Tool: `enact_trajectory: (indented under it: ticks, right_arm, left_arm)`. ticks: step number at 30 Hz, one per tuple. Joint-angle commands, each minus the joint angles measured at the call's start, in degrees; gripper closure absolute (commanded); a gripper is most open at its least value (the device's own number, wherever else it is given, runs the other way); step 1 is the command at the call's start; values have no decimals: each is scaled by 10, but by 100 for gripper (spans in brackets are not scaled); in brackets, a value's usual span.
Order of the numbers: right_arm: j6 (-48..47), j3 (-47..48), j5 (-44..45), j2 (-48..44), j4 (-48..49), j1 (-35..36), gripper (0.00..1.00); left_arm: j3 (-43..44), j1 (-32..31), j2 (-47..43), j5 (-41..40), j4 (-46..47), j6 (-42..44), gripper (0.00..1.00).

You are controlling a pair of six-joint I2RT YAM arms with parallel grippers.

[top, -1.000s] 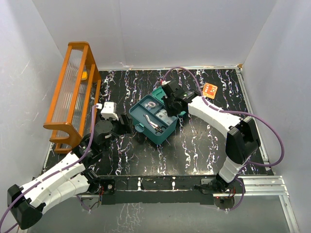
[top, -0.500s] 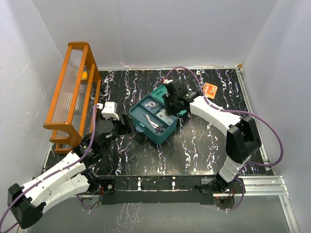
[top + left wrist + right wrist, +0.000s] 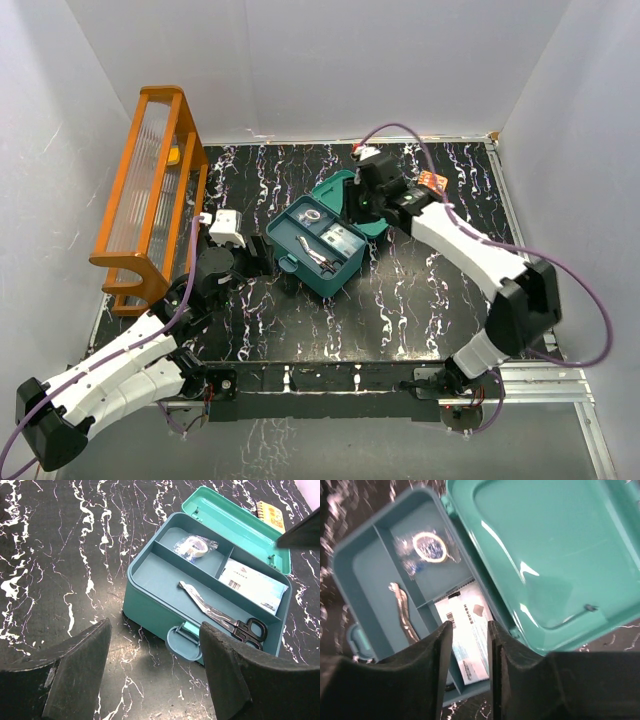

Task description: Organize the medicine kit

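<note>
since it's rigid smooth plastic, the medicine kit (image 3: 150, 611) mid-worktop (image 3: 60, 555), lid (image 3: 235, 525) open, is likely light but slippery; grip the rim or latch tab (image 3: 186, 630). left end effector (image 3: 155, 630) gapes wide, empty, just before it. right end effector (image 3: 469, 627) hangs over the lid, barely parted, holding nothing. packet (image 3: 252, 582) shows a barcode, print unreadable.

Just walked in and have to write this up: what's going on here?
Two robot arms are sorting a teal medicine kit, open on the table, lid tipped back. Inside are a tape roll, a white packet and scissors, each in its own compartment. The right gripper hangs over the kit's hinge side, jaws slightly apart, empty. The left gripper sits open before the kit, touching nothing.
</note>
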Motion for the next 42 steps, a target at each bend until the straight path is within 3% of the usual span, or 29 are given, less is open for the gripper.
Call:
enact_trajectory:
  ticks: [1,4,6,14,20,24,36,42]
  right_arm:
    - [56,-34,49,-104,81,-38,63]
    - [109,-78,56,-131,97,-87,52]
    - [147,-106,37,-139,111,-134,49]
    - [269,-212,-127,-125,224,-289,34]
    - [304,-216,-225,-60,292,-302,24]
    - [357,-234,-303,-17,382,-325,23]
    - [367,-233,-256,16,350,-326,24]
    - [388,-224,-323,76,391,-326,25]
  left_arm:
    - [11,-1,2,1,12,-6,30]
    - [13,-2,7,4,13,-9,29]
    - [16,-1,12,8,10,-14,29]
    - [44,-1,47,-8,-36,-36,20]
    - [66,2,70,-8,-66,-57,9]
    - [73,5,72,7,-68,-72,6]
    - [81,7,75,11,-77,-85,5]
    - [83,7,77,14,-75,-86,4]
